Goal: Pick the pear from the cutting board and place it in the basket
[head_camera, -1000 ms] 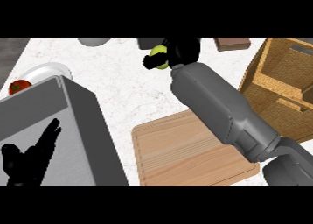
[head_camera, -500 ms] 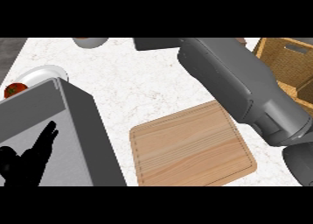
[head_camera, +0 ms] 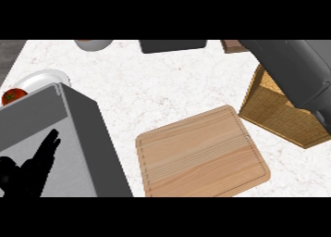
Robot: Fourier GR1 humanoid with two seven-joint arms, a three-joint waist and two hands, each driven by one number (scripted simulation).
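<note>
The wooden cutting board (head_camera: 199, 157) lies at the lower middle of the counter with nothing on it. The woven basket (head_camera: 281, 113) stands to its right, and my grey right forearm (head_camera: 294, 69) crosses over the basket's top and hides much of it. The forearm runs out of the picture at the right, so neither my right hand nor the pear shows. My left hand (head_camera: 21, 171) rests open at the lower left, fingers up, over a grey box (head_camera: 79, 134).
A white plate (head_camera: 42, 78) with a red fruit (head_camera: 13, 95) beside it sits at the far left. Along the counter's far edge are a pale bowl (head_camera: 93, 44), a dark block (head_camera: 172, 45) and a brown item (head_camera: 231, 44).
My right arm has swung right, over the basket. The hand, which held the pear a second ago, has left the view. The left hand has stayed put.
</note>
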